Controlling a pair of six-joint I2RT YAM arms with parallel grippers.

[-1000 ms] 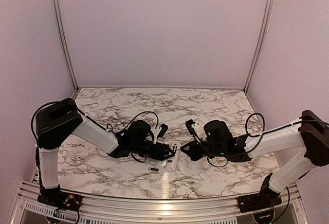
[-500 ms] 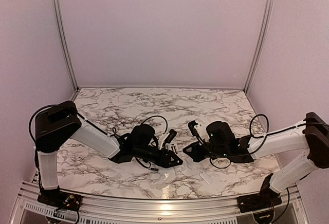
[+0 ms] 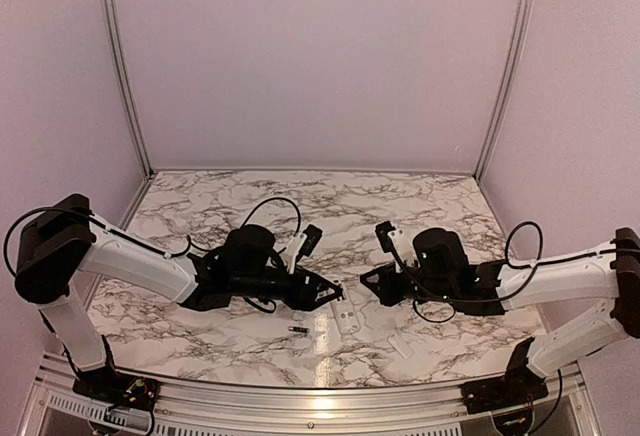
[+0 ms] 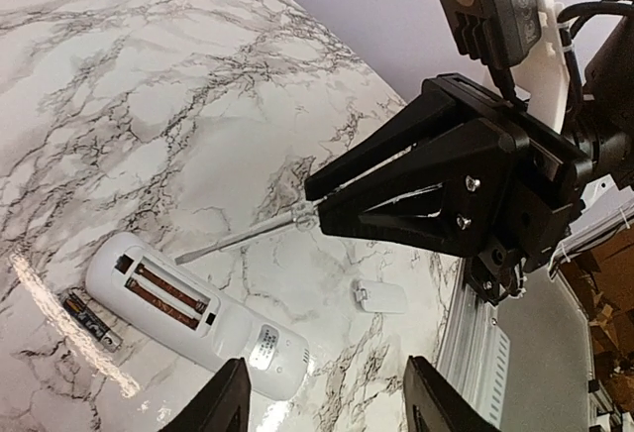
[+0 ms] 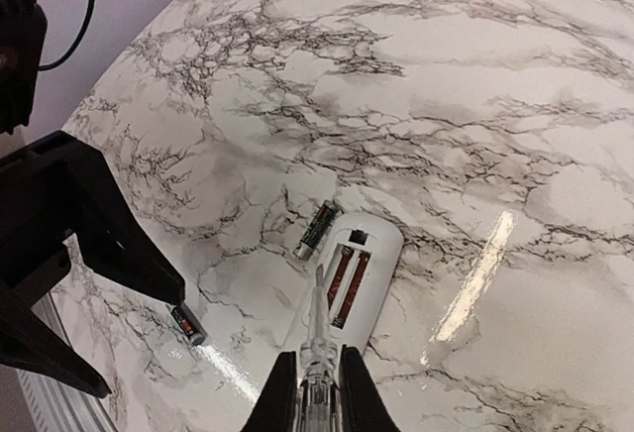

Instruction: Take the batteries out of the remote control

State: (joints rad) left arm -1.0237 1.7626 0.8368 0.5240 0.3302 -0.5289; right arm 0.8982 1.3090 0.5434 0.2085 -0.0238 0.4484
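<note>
Marble table (image 3: 200,216) under plain lilac walls fills the top view. You find the remote control (image 3: 345,318) low in the centre, just below the gap between both pincers. The left gripper (image 3: 330,296) is nearer to it than the right gripper (image 3: 368,284). The first battery (image 3: 298,329) lies apart, to the lower left.

From the left wrist, the remote's long axis runs from middle left down toward bottom centre, recess up, and both slots look empty to me. The second battery (image 4: 91,319) lies just beside its left end. The left pincer's fingers (image 4: 226,402) are spread, with nothing between.

Only the right wrist shows both batteries together. It also shows the right pincer pinching a pale grey stick (image 5: 317,333) that points over the recess.
</note>
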